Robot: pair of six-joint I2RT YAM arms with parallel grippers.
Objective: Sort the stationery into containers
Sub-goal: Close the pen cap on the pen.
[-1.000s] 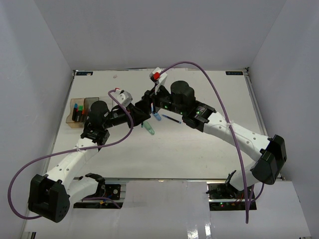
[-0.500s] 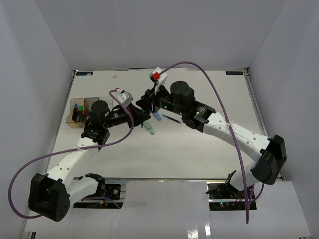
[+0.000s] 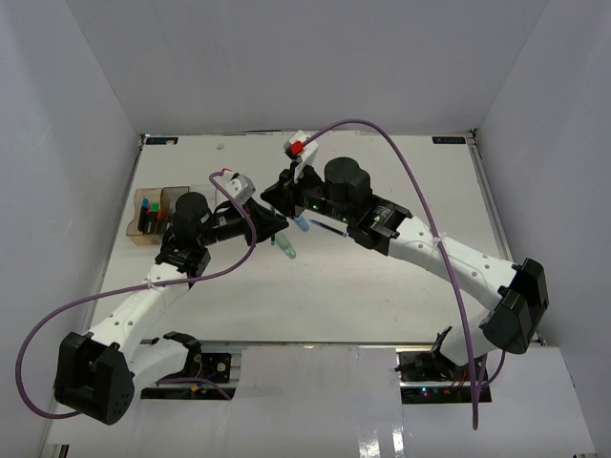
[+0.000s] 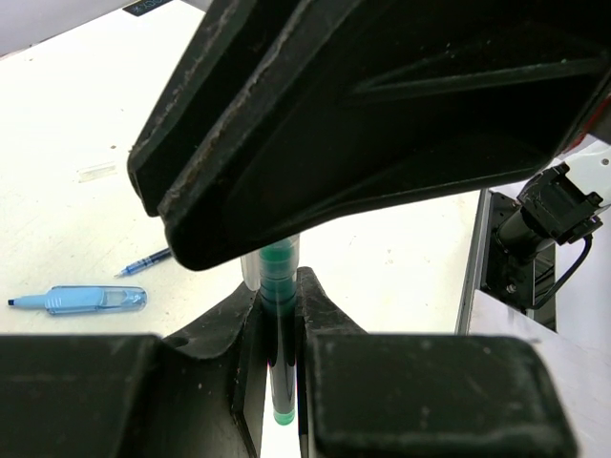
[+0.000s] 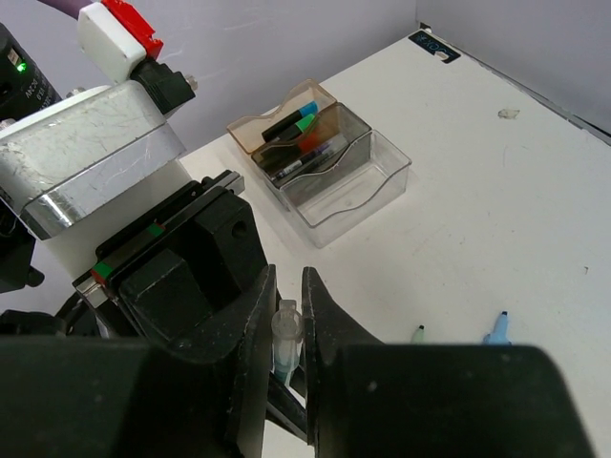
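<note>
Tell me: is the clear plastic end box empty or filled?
Empty: the clear plastic box shows only bare floor in the right wrist view.

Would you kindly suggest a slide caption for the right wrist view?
Right fingers pinch the clear end of a pen, three joined containers beyond.

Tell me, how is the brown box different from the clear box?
The brown box is amber-tinted; the clear box has no tint. The brown box holds highlighters with blue and green caps; the clear box looks empty. Both are see-through, rectangular and joined in one row.
</note>
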